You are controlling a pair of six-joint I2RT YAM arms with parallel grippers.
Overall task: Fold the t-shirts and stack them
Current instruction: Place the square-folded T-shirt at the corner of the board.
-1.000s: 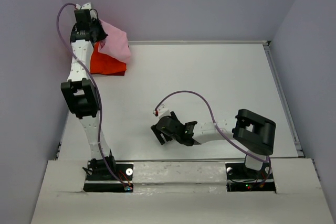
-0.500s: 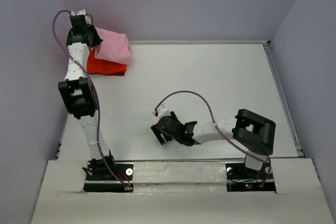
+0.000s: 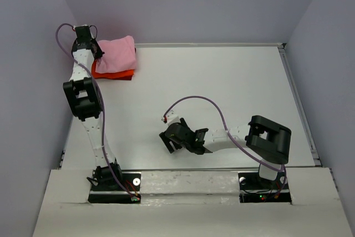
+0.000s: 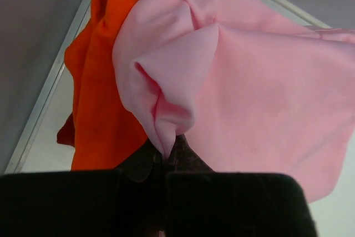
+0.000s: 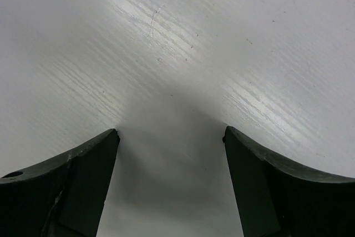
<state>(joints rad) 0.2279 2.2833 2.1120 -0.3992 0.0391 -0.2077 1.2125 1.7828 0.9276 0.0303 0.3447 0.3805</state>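
T-shirts first: in the top view you see the pink t-shirt (image 3: 117,54) lying folded on the orange-red t-shirt (image 3: 113,74), with a dark red one under that, all three in the far left corner of the surface (image 3: 222,81). Your left hand (image 3: 95,54) is at the left edge of the pink one. Your right hand (image 3: 169,141) sits low over bare surface near the middle, well apart from the cloth. I judge the stacking step to be nearly closed out: all three are folded and lie one on another (the pink sits a little toward the far side, so orange shows along the near edge).

From the left wrist, the left hand (image 4: 166,156) has its fingers together, pinched on a bunched fold of the pink t-shirt (image 4: 266,98), which drapes across the orange-red t-shirt (image 4: 94,81) beneath. The next move, as I read it, calls for you to part those fingers and draw back without dragging the fold, or you risk pulling the stack askew. The bunched corner may also want flattening.

From the right wrist, the right hand (image 5: 171,131) has its fingers wide apart and holds nothing. Only bare surface (image 5: 166,37) shows between them.
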